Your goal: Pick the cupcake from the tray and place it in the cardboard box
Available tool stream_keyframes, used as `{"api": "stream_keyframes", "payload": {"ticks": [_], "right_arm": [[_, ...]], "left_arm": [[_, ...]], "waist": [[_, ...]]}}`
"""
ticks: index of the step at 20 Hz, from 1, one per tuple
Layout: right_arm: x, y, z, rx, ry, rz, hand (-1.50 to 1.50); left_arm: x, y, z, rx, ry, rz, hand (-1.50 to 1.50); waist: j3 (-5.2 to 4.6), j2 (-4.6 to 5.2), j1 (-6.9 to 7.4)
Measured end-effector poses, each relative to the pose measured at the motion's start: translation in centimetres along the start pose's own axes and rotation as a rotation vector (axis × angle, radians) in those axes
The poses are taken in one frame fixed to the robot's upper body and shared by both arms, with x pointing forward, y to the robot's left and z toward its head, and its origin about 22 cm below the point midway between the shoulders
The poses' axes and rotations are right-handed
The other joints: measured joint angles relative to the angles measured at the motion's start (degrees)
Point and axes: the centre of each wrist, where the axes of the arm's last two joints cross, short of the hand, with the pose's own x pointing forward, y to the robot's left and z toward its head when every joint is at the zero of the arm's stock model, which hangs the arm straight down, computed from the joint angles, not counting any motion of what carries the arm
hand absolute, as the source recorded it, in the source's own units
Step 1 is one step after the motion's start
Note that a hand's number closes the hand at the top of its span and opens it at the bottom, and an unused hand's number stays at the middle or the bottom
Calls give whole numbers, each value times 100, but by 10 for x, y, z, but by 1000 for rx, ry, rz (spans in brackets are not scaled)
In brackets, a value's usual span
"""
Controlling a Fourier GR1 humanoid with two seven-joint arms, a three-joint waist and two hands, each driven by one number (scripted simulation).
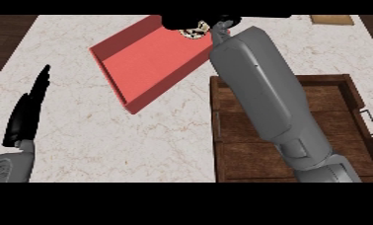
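A red cardboard box lies tilted on the marble counter, upper middle of the head view. At its far corner the cupcake [194,32] shows only as a small pale and dark patch. My right hand [191,21] is over that corner with its fingers curled round the cupcake, hiding most of it. The right forearm [262,91] runs diagonally up from the lower right. The brown wooden tray [241,140] sits at the right, open on top, partly under the forearm. My left hand [25,110] rests open at the left edge, fingers up.
A tan object [331,19] peeks in at the top right of the counter. Dark wooden floor [15,34] shows beyond the counter's left edge. Bare marble [124,145] spreads between the tray and the box.
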Motion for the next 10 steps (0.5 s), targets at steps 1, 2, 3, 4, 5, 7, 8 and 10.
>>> {"api": "stream_keyframes", "payload": {"ticks": [1, 2, 3, 4, 5, 7, 8, 10], "right_arm": [[1, 2, -5, 5, 16, -18, 150], [5, 4, -10, 5, 27, -32, 150], [7, 6, -15, 13, 35, -43, 150], [9, 9, -19, 17, 46, -51, 150], [8, 12, -22, 22, 55, -59, 150], [11, 14, -29, 23, 66, -74, 150], [11, 15, -32, 27, 74, -79, 150], [9, 19, -37, 30, 93, -79, 150]], "left_arm": [[1, 0, 0, -6, -4, -3, 0], [1, -1, 0, -9, -7, -3, 0], [1, -2, 0, -11, -11, 0, 0], [4, -4, -1, -13, -18, 2, 0], [7, -6, -2, -16, -25, 2, 0], [7, -5, -5, -26, -31, 0, 0], [9, -4, -6, -26, -36, 1, 0], [14, -6, -7, -27, -46, 3, 0]], "waist": [[-1, 6, 28], [-1, 16, 63], [-2, 22, 84], [-3, 31, 119], [-3, 39, 137], [-6, 62, 186], [-5, 71, 207], [-6, 87, 258]]}}
